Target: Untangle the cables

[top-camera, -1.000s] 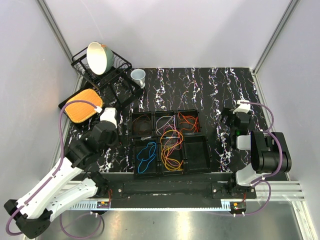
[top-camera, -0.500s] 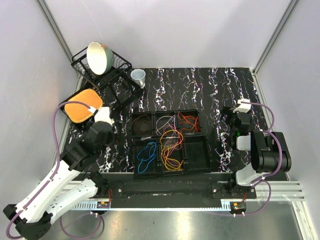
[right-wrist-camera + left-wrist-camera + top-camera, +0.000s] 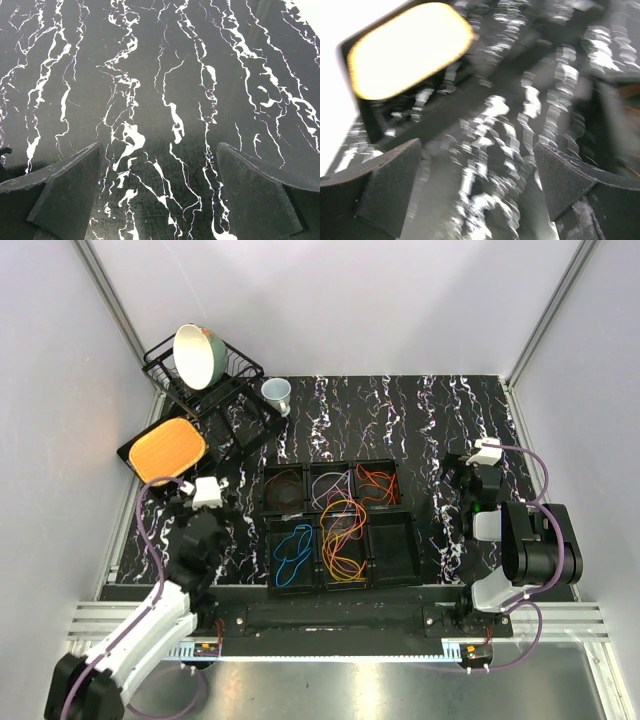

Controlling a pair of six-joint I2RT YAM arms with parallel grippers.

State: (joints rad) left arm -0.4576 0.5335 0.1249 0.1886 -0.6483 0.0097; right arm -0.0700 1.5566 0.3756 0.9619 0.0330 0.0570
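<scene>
The cables lie in loose loops in a black six-compartment tray (image 3: 268, 525) at the table's middle. Brown ones (image 3: 284, 487) fill the far left cell, white and purple ones (image 3: 329, 486) the far middle, orange and red ones (image 3: 376, 483) the far right. A blue cable (image 3: 293, 549) lies in the near left cell. A yellow and orange bundle (image 3: 343, 538) spills over the middle divider. My left gripper (image 3: 198, 488) (image 3: 477, 185) is open over bare table, left of the tray. My right gripper (image 3: 463, 468) (image 3: 160, 192) is open over bare table, right of the tray.
A dish rack (image 3: 233, 380) holding a bowl (image 3: 197, 354) stands at the far left, with a small cup (image 3: 277, 393) beside it. An orange board (image 3: 168, 448) (image 3: 410, 47) on a black tray lies just beyond my left gripper. The tray's near right cell (image 3: 393, 550) holds nothing.
My left arm has drawn back toward its base, and its gripper has come down and moved left. The right arm has not moved.
</scene>
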